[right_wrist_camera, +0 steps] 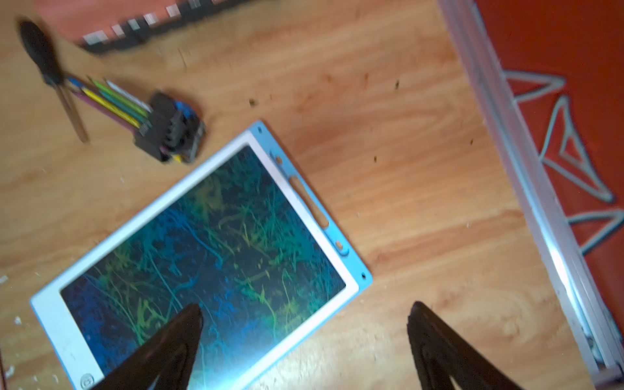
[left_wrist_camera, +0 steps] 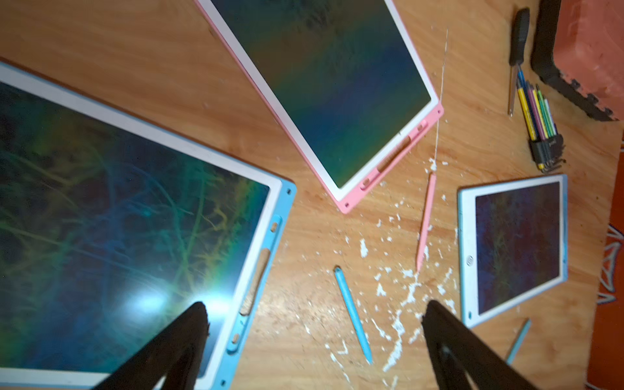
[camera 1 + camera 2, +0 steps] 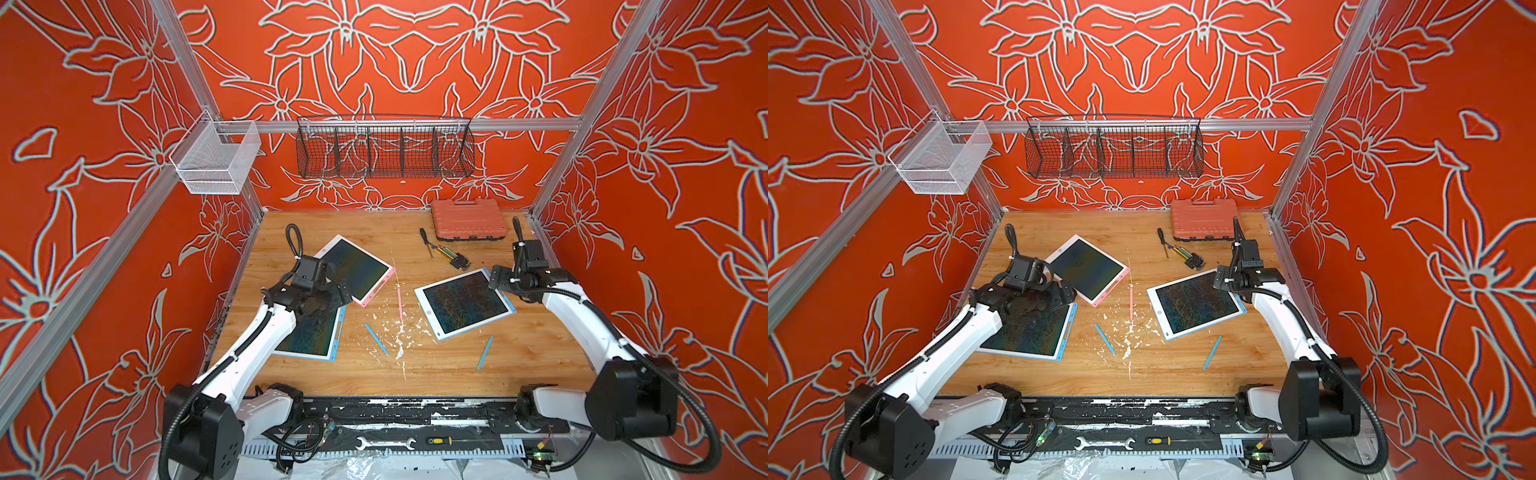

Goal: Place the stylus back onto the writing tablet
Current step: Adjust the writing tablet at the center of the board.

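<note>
Three writing tablets lie on the wooden table: a pink-framed one point(image 3: 359, 268), a blue-framed one point(image 3: 309, 336) partly under my left arm, and a blue-framed one point(image 3: 463, 301) on the right. A pink stylus point(image 3: 400, 299) and two blue styluses point(image 3: 376, 338) point(image 3: 485, 352) lie loose on the wood between them. My left gripper point(image 2: 315, 307) hovers open over the left tablet's edge, with the nearer blue stylus point(image 2: 353, 314) below, between its fingers. Over the right tablet's point(image 1: 202, 253) corner my right gripper point(image 1: 307, 309) stands open and holds nothing.
An orange tool case point(image 3: 467, 220), a hex key set point(image 3: 451, 254) and a screwdriver point(image 3: 426, 241) sit at the back right. White crumbs point(image 3: 399, 332) litter the middle. Wire baskets point(image 3: 384, 147) hang on the back rail. A wrench point(image 3: 384, 444) lies on the front rail.
</note>
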Robot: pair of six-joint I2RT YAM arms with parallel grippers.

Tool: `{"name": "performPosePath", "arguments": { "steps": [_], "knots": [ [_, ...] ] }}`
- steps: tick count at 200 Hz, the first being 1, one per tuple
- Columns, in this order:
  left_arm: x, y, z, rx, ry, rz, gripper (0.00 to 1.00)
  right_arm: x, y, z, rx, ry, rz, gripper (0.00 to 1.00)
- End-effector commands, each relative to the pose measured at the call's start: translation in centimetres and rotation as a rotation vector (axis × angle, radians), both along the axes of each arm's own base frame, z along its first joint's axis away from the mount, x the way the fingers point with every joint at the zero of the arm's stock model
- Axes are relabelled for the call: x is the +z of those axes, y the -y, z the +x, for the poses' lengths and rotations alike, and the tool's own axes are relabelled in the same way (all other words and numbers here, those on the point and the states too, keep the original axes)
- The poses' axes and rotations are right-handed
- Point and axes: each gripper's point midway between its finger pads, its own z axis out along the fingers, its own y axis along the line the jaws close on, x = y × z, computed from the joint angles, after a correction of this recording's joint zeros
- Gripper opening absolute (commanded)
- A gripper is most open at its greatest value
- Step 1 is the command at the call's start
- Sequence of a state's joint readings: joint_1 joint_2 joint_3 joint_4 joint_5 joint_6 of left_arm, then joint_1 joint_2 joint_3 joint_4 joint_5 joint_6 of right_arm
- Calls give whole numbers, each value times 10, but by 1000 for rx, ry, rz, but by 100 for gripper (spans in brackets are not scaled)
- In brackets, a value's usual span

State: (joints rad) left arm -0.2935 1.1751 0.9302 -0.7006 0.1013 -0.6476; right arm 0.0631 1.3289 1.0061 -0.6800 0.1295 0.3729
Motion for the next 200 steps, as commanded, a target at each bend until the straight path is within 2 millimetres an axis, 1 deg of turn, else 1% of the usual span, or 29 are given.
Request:
{"name": "performPosePath", "arguments": {
  "steps": [1, 18, 32, 45, 60, 85, 110, 122, 137, 154, 165, 180, 200],
  "knots": [
    [4, 19, -17, 22, -119, -24, 97, -7, -6, -20, 3, -155, 26, 92],
    [5, 28, -22, 9, -188, 5, 97, -9, -8, -21, 22, -154, 34, 91],
    [6, 42, -23, -44, -212, 44, 97, -11, -9, -21, 30, -149, 37, 93],
    [9, 61, -24, -104, -212, 66, 97, -14, -11, -21, 44, -173, 45, 95],
    [9, 85, -28, -143, -222, 49, 97, -20, -15, -21, 70, -222, 57, 96],
    [3, 130, -38, -184, -252, -19, 97, -28, -18, -19, 97, -258, 63, 97],
    [-6, 166, -49, -198, -309, -73, 97, -28, -17, -16, 100, -277, 58, 97],
    [-9, 182, -50, -207, -330, -87, 97, -28, -18, -12, 101, -268, 66, 97],
    [-9, 199, -47, -225, -334, -92, 97, -28, -22, -7, 103, -261, 91, 97],
    [-6, 213, -38, -250, -300, -77, 97, -24, -26, -3, 105, -266, 113, 97],
    [-4, 224, -31, -289, -276, -84, 97, -23, -25, -1, 102, -260, 107, 97],
    [-6, 231, -23, -323, -264, -61, 97, -23, -24, 1, 98, -255, 101, 97],
    [-9, 246, -18, -416, -277, -42, 97, -21, -25, 1, 136, -257, 101, 97]
  ]
}}
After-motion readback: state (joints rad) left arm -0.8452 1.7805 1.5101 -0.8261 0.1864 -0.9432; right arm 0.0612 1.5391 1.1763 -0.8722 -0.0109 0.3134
